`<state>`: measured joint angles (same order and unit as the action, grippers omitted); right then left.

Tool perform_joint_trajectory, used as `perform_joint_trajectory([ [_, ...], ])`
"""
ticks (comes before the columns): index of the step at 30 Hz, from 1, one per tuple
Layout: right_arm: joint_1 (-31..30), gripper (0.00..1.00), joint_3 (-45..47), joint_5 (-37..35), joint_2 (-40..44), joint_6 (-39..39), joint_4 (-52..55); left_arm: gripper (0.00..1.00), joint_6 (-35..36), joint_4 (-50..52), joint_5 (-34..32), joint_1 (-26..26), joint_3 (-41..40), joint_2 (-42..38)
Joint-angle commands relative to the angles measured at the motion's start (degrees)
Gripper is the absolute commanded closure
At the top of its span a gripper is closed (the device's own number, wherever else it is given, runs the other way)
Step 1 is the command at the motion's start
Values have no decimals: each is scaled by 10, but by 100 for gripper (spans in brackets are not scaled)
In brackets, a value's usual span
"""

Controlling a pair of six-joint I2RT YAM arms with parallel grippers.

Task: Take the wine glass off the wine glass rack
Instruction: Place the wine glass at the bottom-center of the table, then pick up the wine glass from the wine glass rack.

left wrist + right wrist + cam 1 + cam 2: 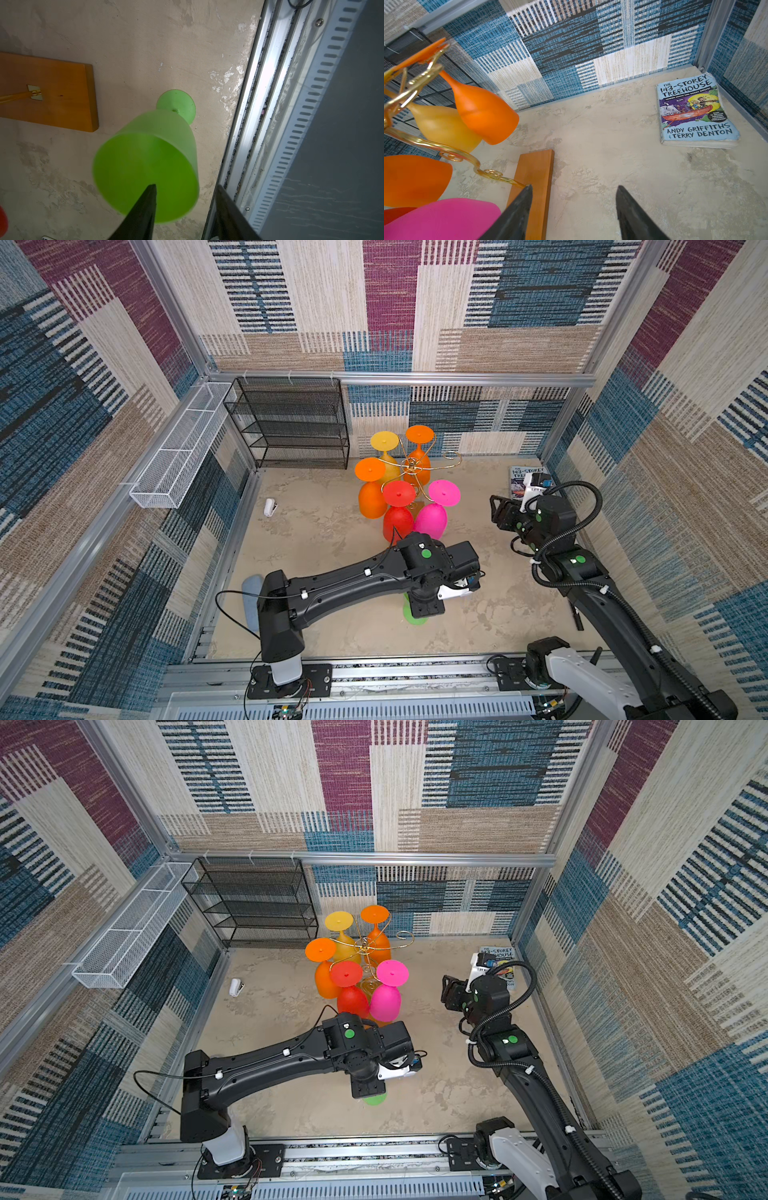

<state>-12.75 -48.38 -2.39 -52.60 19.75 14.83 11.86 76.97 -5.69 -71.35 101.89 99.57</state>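
**Top views.** Wine glass rack (411,466): stands mid-table toward the back wall and carries five glasses bowl-down, the pink glass (431,520) among them. Green wine glass (414,617): off the rack, sits on the table (316,539) nearer the front, mostly hidden under the downward-pointing left gripper (424,608). Right gripper (498,510): hovers beside the rack, apart from it, close to a book (518,477).

**Left wrist.** Shows the green wine glass (145,170) upright on its foot, mouth toward the camera, slightly blurred, near the rack's wooden base (52,89). Left gripper (186,185): jaws parted, one finger over the bowl's mouth, the other outside the rim and clear of the wall. Grips nothing.

**Right wrist.** Right gripper (574,187): jaws wide apart, holds nothing, only bare table between them. Shows the rack's gold wire to one side with orange and yellow glasses hanging from it. Shows the book (695,112) lying flat in the back corner.
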Motion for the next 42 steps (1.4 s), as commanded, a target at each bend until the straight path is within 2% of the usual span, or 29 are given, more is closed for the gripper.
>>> perform_joint_trajectory([
  [1,3,35,-11,45,23,13,-18,48,-25,12,-29,1,15,-48],
  [5,13,35,-23,154,51,44,-46,48,-64,-19,-60,1,7,-133],
  [10,19,37,-37,345,33,115,-120,48,-103,-145,-132,3,-67,-284],
  [15,19,40,-41,424,16,173,-181,45,-119,-271,-170,10,-161,-428],
  [18,20,42,-33,471,-4,210,-213,42,-127,-324,-205,18,-206,-488],
  [21,20,45,-23,485,-14,229,-221,41,-132,-340,-225,24,-227,-516],
  [28,20,47,-6,488,-11,239,-218,41,-132,-360,-270,34,-254,-527],
  [33,20,52,5,490,-23,252,-227,41,-131,-411,-291,62,-294,-537],
  [42,19,54,-1,492,-41,259,-246,41,-174,-434,-183,190,-333,-542],
])
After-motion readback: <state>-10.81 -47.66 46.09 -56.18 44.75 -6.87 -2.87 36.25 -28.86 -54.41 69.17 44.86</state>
